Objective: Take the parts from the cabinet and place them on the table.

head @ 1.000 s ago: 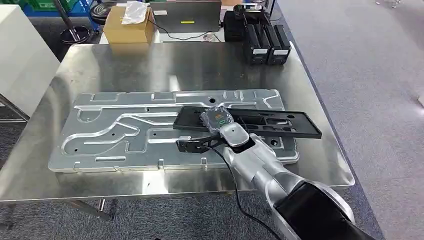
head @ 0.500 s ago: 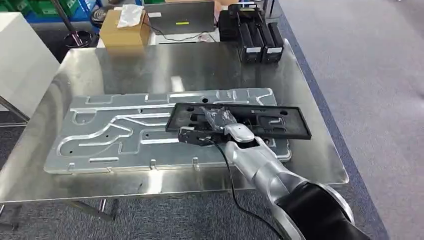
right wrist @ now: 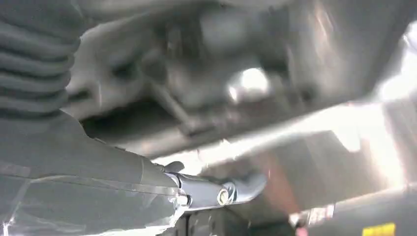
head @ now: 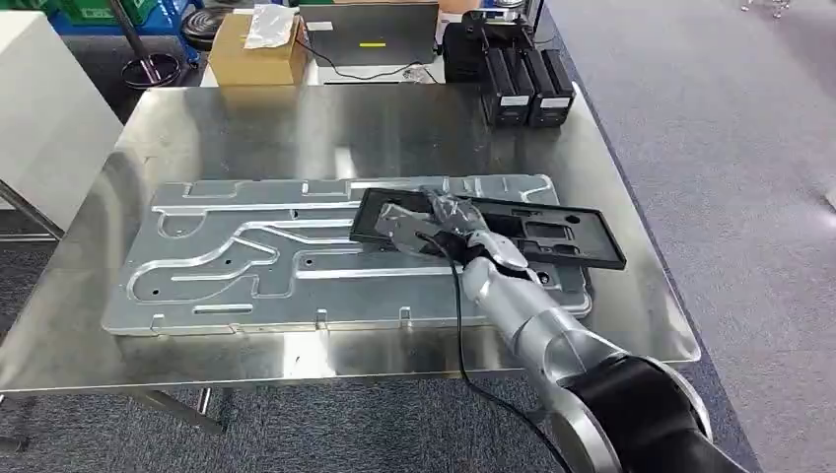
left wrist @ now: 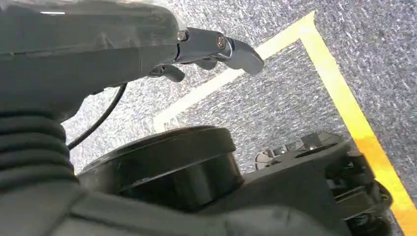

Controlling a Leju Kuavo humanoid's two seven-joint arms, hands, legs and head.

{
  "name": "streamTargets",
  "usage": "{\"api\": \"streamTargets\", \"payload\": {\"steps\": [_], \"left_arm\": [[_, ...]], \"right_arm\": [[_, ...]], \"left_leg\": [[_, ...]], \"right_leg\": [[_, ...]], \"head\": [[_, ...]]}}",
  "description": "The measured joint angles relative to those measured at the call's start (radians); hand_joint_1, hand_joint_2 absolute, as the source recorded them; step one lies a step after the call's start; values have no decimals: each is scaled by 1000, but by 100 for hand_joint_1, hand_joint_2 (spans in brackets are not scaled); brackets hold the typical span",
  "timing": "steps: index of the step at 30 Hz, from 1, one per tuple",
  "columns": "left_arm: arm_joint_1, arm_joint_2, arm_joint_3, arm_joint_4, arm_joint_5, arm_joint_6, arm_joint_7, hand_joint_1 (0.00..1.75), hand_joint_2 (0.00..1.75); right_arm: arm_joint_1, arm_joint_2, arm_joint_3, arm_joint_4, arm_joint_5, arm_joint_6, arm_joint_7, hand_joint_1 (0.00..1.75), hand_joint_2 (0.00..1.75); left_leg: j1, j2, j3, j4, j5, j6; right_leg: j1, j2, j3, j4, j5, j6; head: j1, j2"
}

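So the surface (head: 296, 138) here is a shiny steel one, standing on grey carpet (head: 710, 148), with a white cabinet (head: 44, 108) off at the far left. Most of the surface is taken up by a big flat aluminium plate (head: 246, 261) with stamped channels, lying flat and running left to right.

The black part (head: 552, 232), a long flat frame with cutouts, sits on the right end of that plate, slightly angled, its right end sticking out past the plate's right edge. The right hand (head: 439, 232) is on the part's left portion, fingers down on it and wrapped in clear plastic, but honestly I can't tell whether it's actually gripping the part or just resting there. The right wrist view is too blurry to help. A black cable (head: 459, 325) runs back along the silver arm.

The left hand (left wrist: 216, 46) hangs down over the carpet near a yellow floor line (left wrist: 344, 98), fingers loosely apart and nothing in it.

At the far edge there's a cardboard box (head: 254, 54), a laptop (head: 370, 32) and black battery packs (head: 527, 89), all well apart from the part.
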Motion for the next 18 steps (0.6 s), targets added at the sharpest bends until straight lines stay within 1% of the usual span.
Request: {"api": "streamTargets", "payload": {"steps": [1, 2, 3, 4, 5, 6, 7, 8, 9, 10, 11, 13, 14, 15, 16, 17, 18], "left_arm": [[0, 0, 0, 0, 0, 0, -1, 0, 0], [-3, 0, 0, 0, 1, -6, -13, 0, 0], [-2, 0, 0, 0, 2, -13, -20, 0, 0], [-2, 0, 0, 0, 2, -15, -22, 0, 0], [-2, 0, 0, 0, 2, -16, -23, 0, 0], [-2, 0, 0, 0, 2, -19, -23, 0, 0], [-4, 0, 0, 0, 2, -23, -25, 0, 0], [-5, -2, 0, 0, 2, -25, -26, 0, 0], [-8, -4, 0, 0, 2, -27, -26, 0, 0], [-10, -5, 0, 0, 2, -30, -26, 0, 0], [-11, -5, 0, 0, 3, -30, -26, 0, 0], [-12, -7, 0, 0, 3, -32, -29, 0, 0], [-13, -6, 0, 0, 4, -32, -30, 0, 0], [-14, -6, 0, 0, 4, -33, -33, 0, 0], [-15, -6, 0, 0, 3, -35, -35, 0, 0], [-16, -6, 0, 0, 3, -37, -35, 0, 0], [-19, -6, 0, 0, 3, -38, -35, 0, 0]], "right_arm": [[-2, -2, -10, -1, -14, -3, -5, 0, 0], [-43, -24, -84, -15, -73, -17, -16, 0, 0], [-61, -38, -115, -16, -84, -18, -19, 0, 0], [-64, -45, -128, -17, -86, -18, -20, 0, 0], [-67, -52, -134, -18, -87, -18, -20, 0, 0], [-72, -56, -143, -19, -89, -19, -22, 0, 0], [-80, -60, -151, -25, -99, -22, -30, 0, 0], [-92, -61, -160, -32, -111, -26, -40, 0, 0], [-107, -64, -170, -35, -125, -30, -52, 0, 0], [-121, -65, -179, -37, -139, -33, -61, 0, 0], [-129, -66, -188, -41, -154, -37, -68, 0, 0], [-140, -73, -211, -52, -174, -52, -78, 0, 0], [-148, -76, -221, -58, -180, -60, -81, 0, 0], [-161, -76, -230, -66, -189, -71, -86, 0, 0], [-173, -77, -239, -71, -199, -83, -95, 0, 0], [-181, -79, -251, -76, -209, -92, -104, 0, 0], [-187, -81, -263, -80, -219, -102, -115, 0, 0]], "left_leg": [[-1, 0, -1, -1, 2, 5], [4, 3, -5, -10, 15, 27], [1, 3, -8, -9, 16, 29], [0, 2, -9, -9, 16, 30], [-1, 1, -9, -9, 16, 30], [-1, 0, -8, -7, 16, 30], [-3, 0, -8, -6, 15, 29], [-4, 1, -7, -5, 14, 28], [-5, 2, -10, -5, 13, 27], [-12, 2, -15, 0, 12, 22], [-8, 3, -17, -3, 14, 17], [-6, 2, -13, -9, 16, 7], [-11, 2, -15, -6, 11, 1], [-8, 3, -25, 16, -8, -5], [-7, 3, -47, 71, -44, -8], [-4, 3, -80, 148, -83, -11], [-3, 3, -122, 238, -119, -15]], "right_leg": [[-2, 0, -1, 0, 1, 4], [-6, -2, -58, 124, -84, 19], [-6, -2, -126, 270, -145, 23], [-6, -2, -148, 316, -152, 23], [-6, -2, -147, 311, -136, 21], [-5, -2, -126, 263, -100, 17], [-4, -2, -86, 181, -53, 11], [-2, -2, -39, 83, -8, 4], [1, -2, -12, 16, -2, -4], [6, -3, -7, 1, -3, -5], [9, -2, -10, 5, -3, -5], [12, -2, -9, 1, -2, -12], [0, -5, -4, -9, 5, -20], [-2, -5, -4, -12, 7, -24], [-3, -5, -4, -12, 7, -28], [-2, -5, -4, -12, 6, -29], [-2, -5, -4, -12, 5, -30]], "head": [[-1, 0], [0, 0], [0, 0], [0, 0], [0, 0], [0, 0], [0, 0], [0, 0], [0, 0], [-2, 0], [-1, 0], [-1, 0], [-2, 0], [-2, 0], [-6, 0], [-5, 0], [-5, 0]]}}
